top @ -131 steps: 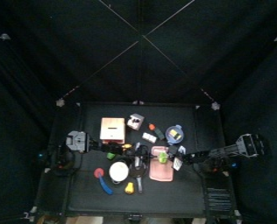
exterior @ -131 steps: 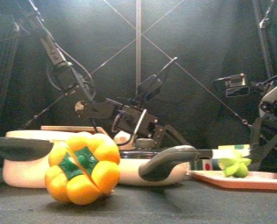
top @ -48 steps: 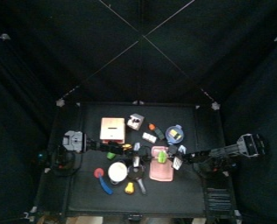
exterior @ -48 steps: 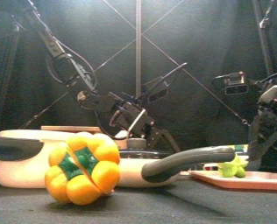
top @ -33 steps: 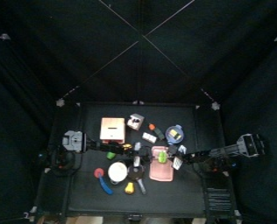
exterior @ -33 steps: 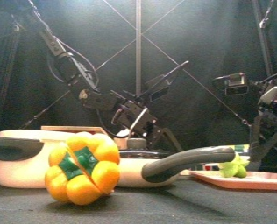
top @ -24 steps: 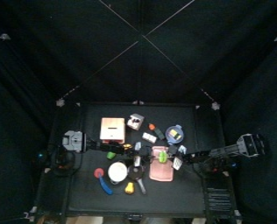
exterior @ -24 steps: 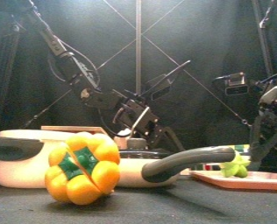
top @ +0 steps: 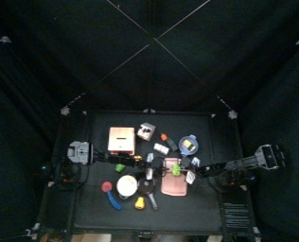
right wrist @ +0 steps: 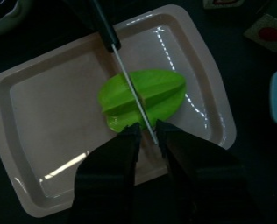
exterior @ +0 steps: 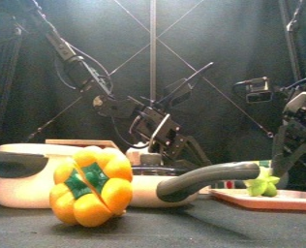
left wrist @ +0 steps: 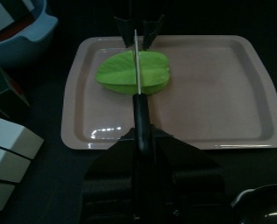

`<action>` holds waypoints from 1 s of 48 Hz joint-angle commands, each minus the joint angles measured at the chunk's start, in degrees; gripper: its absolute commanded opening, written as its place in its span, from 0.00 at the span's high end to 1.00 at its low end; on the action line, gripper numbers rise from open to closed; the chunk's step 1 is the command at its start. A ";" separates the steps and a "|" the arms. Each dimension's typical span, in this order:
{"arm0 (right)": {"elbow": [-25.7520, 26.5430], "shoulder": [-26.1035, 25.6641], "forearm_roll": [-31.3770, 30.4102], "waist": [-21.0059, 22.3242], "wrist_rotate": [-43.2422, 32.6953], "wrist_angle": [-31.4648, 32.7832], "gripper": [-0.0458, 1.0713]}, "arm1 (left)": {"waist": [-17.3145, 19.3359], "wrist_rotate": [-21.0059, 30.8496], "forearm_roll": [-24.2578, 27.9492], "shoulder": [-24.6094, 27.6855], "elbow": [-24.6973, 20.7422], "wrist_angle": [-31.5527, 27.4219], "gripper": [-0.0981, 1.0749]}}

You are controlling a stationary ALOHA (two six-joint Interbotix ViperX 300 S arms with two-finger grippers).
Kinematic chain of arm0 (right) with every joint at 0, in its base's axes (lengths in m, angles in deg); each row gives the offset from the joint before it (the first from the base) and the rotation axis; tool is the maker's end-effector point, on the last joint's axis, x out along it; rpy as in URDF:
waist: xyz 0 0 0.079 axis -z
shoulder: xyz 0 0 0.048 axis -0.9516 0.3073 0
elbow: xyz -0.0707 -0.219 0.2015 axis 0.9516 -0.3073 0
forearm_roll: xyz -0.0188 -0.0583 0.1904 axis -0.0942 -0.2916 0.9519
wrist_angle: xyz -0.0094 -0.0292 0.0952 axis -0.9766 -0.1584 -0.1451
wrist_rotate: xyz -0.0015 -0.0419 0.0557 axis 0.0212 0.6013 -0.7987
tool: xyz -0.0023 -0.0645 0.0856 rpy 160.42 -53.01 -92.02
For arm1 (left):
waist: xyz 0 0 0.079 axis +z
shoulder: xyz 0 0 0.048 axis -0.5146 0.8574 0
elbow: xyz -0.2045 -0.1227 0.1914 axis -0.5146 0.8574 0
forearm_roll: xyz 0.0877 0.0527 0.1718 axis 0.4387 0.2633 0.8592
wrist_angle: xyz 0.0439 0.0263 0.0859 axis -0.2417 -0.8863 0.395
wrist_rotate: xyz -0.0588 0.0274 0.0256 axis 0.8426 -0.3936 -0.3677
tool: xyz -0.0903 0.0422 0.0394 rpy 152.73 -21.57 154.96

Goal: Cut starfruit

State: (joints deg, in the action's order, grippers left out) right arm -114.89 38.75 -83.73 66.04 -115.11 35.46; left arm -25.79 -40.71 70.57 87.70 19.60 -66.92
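At the middle of the left wrist view, the pink board point(left wrist: 176, 92) carried the starfruit point(left wrist: 138, 71). The left tool point(left wrist: 140, 157) was clamped on a knife point(left wrist: 138, 87) laid across it, apparently to slice; the right tool point(right wrist: 151, 144), jaws parted, steadied the fruit.

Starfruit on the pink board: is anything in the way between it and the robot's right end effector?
Nothing visible is. The right end effector sits right at the edge of the starfruit on the pink board. Only the knife blade lies across the fruit's top, not between them.
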 commanded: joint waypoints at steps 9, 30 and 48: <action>0.88 0.44 0.35 0.00 0.09 0.09 0.38 | 0.09 0.09 0.00 -0.62 -2.02 -1.49 0.53; 1.23 0.44 0.26 0.18 0.09 0.26 0.43 | 0.18 0.09 0.18 -0.35 -2.90 -3.69 0.53; 1.32 0.44 0.35 0.26 0.09 0.26 0.54 | 0.09 0.09 0.18 -0.26 -3.16 -3.69 0.53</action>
State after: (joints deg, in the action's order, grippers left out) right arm -114.80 39.63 -83.38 66.13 -114.93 35.72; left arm -25.70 -40.71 70.57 88.23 17.85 -70.79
